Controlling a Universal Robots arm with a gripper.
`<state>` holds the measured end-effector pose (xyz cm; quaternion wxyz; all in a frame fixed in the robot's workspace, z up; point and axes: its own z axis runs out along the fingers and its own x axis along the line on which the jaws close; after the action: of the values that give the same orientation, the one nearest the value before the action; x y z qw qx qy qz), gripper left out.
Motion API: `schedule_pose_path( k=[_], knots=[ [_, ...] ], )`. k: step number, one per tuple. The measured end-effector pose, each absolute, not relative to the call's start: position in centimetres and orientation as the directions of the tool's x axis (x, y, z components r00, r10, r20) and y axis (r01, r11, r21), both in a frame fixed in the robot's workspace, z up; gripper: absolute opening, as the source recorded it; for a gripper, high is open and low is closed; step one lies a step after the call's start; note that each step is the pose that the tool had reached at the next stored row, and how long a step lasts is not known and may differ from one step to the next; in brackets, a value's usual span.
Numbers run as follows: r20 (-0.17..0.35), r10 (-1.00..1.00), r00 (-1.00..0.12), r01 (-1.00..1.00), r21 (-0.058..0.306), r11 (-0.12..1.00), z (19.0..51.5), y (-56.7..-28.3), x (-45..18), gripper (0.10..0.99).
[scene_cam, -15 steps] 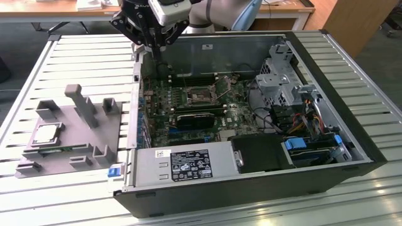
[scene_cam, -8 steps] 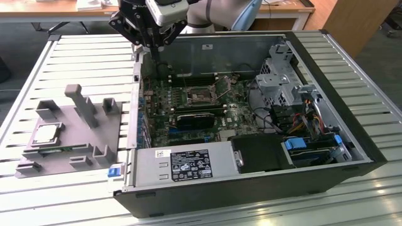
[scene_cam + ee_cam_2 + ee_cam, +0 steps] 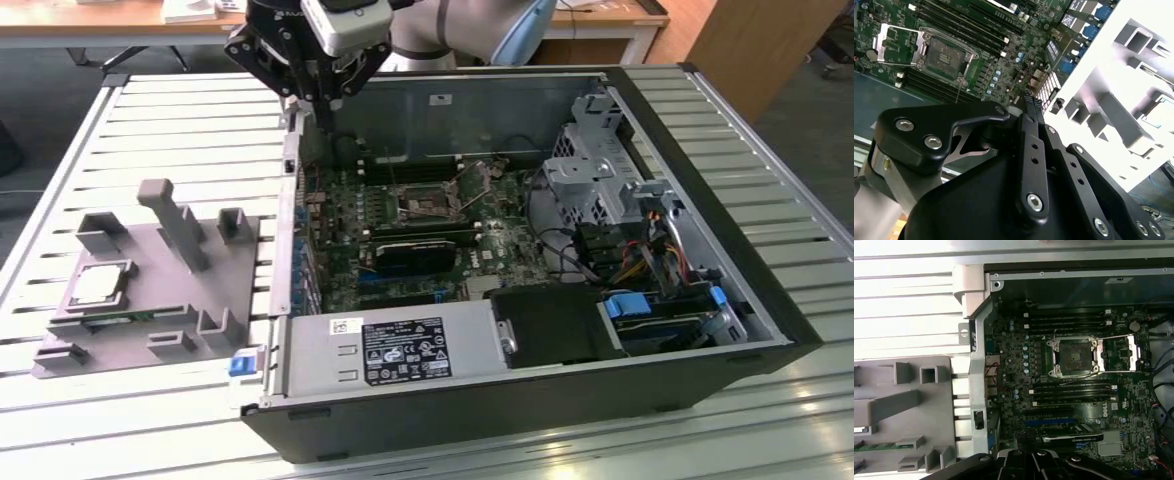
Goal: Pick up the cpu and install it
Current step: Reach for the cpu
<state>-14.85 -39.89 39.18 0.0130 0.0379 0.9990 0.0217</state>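
Hovering above the case (image 3: pixel 534 400), the claw (image 3: pixel 1030 102) is pinched closed, holding nothing; cpu (image 3: pixel 100 284) unpicked on its fixture (image 3: pixel 200 300), socket (image 3: pixel 1074 356) bare.

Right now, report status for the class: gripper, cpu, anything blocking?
Gripper over case wall, jaws shut, empty. cpu on grey fixture, untouched. Socket open, unobstructed.

Slatted metal table (image 3: pixel 174 120), wooden desk (image 3: pixel 80 28) behind

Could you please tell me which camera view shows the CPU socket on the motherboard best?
The first wrist view: the socket is seen nearly straight on, unobstructed. The second wrist view shows it at a slant, beyond the hand; the exterior view shows it from afar, deep inside the case.
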Motion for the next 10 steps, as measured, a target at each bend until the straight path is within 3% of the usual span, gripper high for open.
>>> schedule_pose_path(
  k=[10],
  knots=[
    [-0.024,0.076,-0.997,0.075,0.044,0.996,39.1,-39.89,-15.8,0.106]
  ],
)
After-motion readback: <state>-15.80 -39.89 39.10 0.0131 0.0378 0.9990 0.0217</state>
